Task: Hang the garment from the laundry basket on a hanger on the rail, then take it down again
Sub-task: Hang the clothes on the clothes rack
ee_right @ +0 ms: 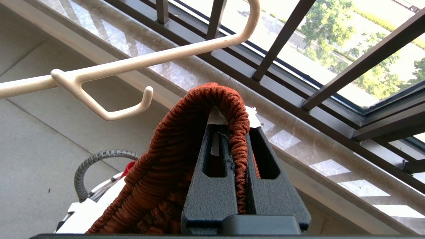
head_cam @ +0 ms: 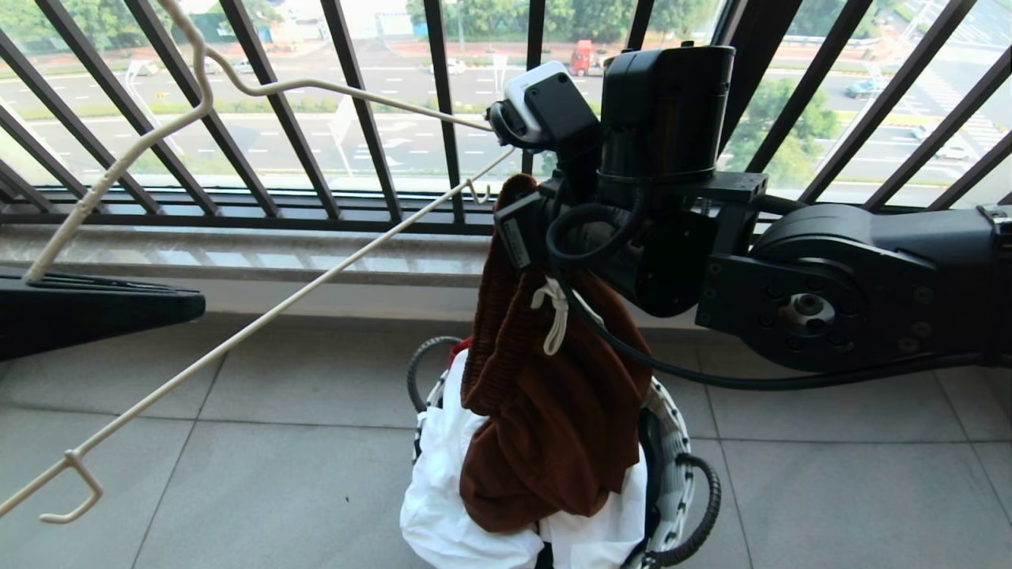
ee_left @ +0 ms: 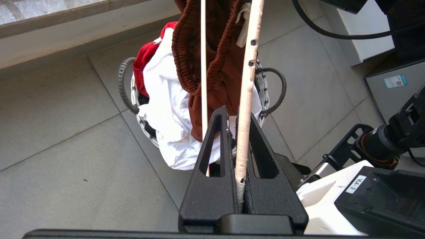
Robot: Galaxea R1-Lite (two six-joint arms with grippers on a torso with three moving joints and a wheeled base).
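While the right claw (ee_right: 237, 139) is clamping the shorts (head_cam: 553, 411) mid-frame above the basket (head_cam: 672, 466), the left claw (ee_left: 236, 142) is gripping the hanger (head_cam: 237, 340); threading and hanging are remaining.

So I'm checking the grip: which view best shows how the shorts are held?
The right wrist view: the right gripper is shut on the waistband of the shorts, which loops over the fingertips. The head view shows the shorts hanging over the basket, the grip hidden. The left wrist view shows only the hanging waistband.
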